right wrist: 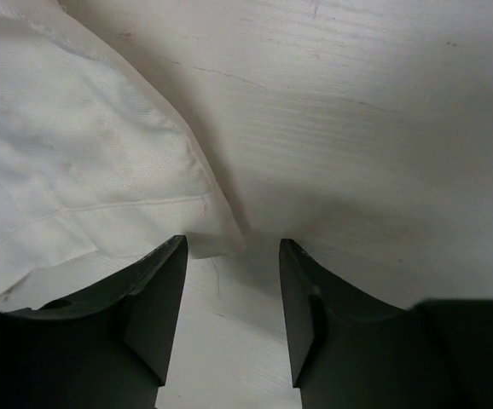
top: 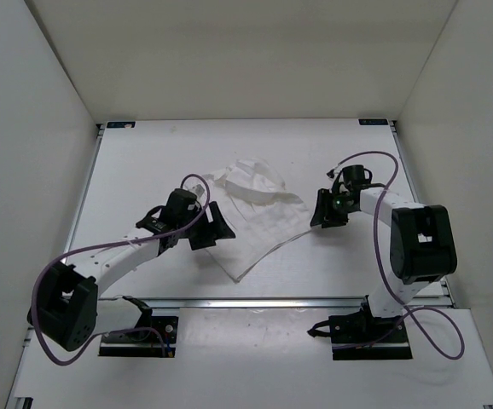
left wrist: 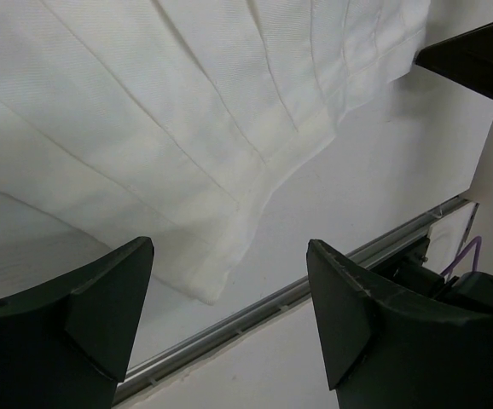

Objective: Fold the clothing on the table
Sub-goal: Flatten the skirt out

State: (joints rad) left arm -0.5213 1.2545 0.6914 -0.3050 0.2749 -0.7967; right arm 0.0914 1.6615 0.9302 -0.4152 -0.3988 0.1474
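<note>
The white clothing (top: 255,217) lies crumpled on the table (top: 144,162), bunched at its far end and flatter toward the near corner. My left gripper (top: 215,224) hovers at its left edge, open. In the left wrist view the left gripper (left wrist: 229,247) frames the pleated clothing (left wrist: 187,128) and its near corner, with nothing between the fingers. My right gripper (top: 321,210) sits low at the clothing's right edge. In the right wrist view the right gripper (right wrist: 234,243) has its jaws apart, and a corner of the clothing (right wrist: 76,170) lies just past the left fingertip, not pinched.
A metal rail (top: 272,301) runs along the table's near edge, also the rail (left wrist: 315,285) in the left wrist view. White walls enclose the table on three sides. Purple cables loop from both arms. The arm bases stand below the rail.
</note>
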